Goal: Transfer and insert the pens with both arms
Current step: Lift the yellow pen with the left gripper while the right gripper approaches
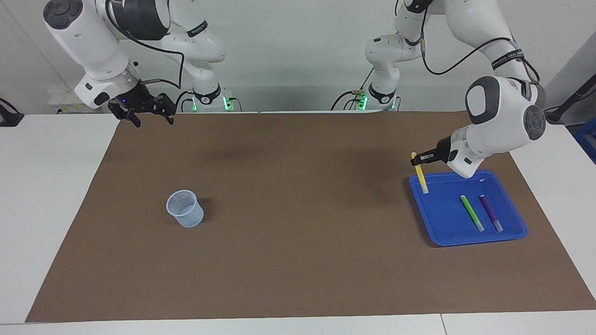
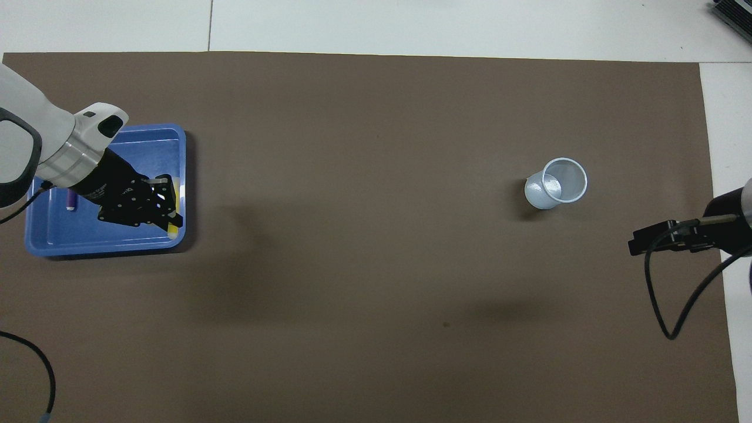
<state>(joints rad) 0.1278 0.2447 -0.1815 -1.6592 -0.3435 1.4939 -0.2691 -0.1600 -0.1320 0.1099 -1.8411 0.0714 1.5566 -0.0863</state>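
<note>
My left gripper (image 1: 414, 161) is shut on one end of the yellow pen (image 1: 423, 181). The pen is held roughly level, lifted over the edge of the blue tray (image 1: 447, 237) on the side toward the cup. The green pen (image 1: 471, 213) and the purple pen (image 1: 491, 213) lie side by side in the tray. In the overhead view the left gripper (image 2: 169, 205) covers most of the yellow pen and the green one. My right gripper (image 1: 152, 120) hangs open and empty, waiting above the mat's edge at the right arm's end.
A pale translucent cup (image 1: 185, 208) stands upright on the brown mat (image 1: 298, 260) toward the right arm's end, also seen from above as the cup (image 2: 556, 183). A black cable (image 2: 670, 329) loops down from the right wrist.
</note>
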